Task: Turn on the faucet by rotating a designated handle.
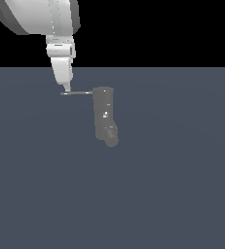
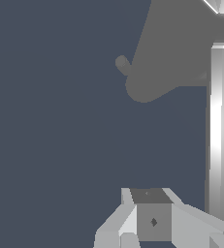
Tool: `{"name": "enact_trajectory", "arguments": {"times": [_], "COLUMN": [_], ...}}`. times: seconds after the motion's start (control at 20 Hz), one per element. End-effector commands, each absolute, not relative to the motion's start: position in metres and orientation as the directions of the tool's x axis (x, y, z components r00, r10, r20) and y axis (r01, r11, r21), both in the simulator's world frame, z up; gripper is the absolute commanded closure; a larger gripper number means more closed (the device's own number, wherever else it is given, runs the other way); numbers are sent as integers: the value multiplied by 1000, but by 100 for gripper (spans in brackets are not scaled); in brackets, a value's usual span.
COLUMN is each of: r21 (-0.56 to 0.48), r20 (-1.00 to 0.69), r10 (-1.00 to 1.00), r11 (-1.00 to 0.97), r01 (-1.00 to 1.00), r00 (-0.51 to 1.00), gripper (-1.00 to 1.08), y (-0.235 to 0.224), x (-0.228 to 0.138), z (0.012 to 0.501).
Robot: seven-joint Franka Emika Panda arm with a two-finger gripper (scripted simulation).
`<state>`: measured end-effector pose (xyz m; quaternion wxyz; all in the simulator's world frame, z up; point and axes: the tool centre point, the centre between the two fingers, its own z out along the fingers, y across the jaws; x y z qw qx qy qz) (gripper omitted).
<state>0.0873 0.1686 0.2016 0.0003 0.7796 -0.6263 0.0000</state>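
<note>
The faucet (image 1: 103, 113) is a dull-grey upright cylinder with a bent, rounded spout end (image 1: 111, 141), standing on the dark floor. Its handle (image 1: 77, 93), a thin grey rod, sticks out sideways from the top toward the exterior view's left. My gripper (image 1: 66, 89) comes down from above and narrows to a single white tip at the rod's outer end, touching it or nearly so. In the wrist view the gripper (image 2: 152, 222) shows its fingers together, with the handle (image 2: 221, 135) as a bright bar close beside them and the faucet body (image 2: 181, 48) beyond. Nothing sits between the fingers.
The white arm (image 1: 36, 14) fills the upper part of the exterior view's left. A flat slate-blue floor (image 1: 172, 194) spreads around the faucet, and a short grey stub (image 2: 122, 63) juts from the faucet body in the wrist view.
</note>
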Motion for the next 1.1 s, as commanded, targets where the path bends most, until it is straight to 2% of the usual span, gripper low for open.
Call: {"name": "enact_trajectory", "arguments": {"times": [0.0, 1.05], "r21": [0, 0], "r20": [0, 0], "r10": [-977, -977], "r11": [-215, -215], "r01": [-977, -977], "r00": [215, 215], "gripper": [108, 108], "y": [167, 154], "x": [82, 28], "z": [202, 202]}}
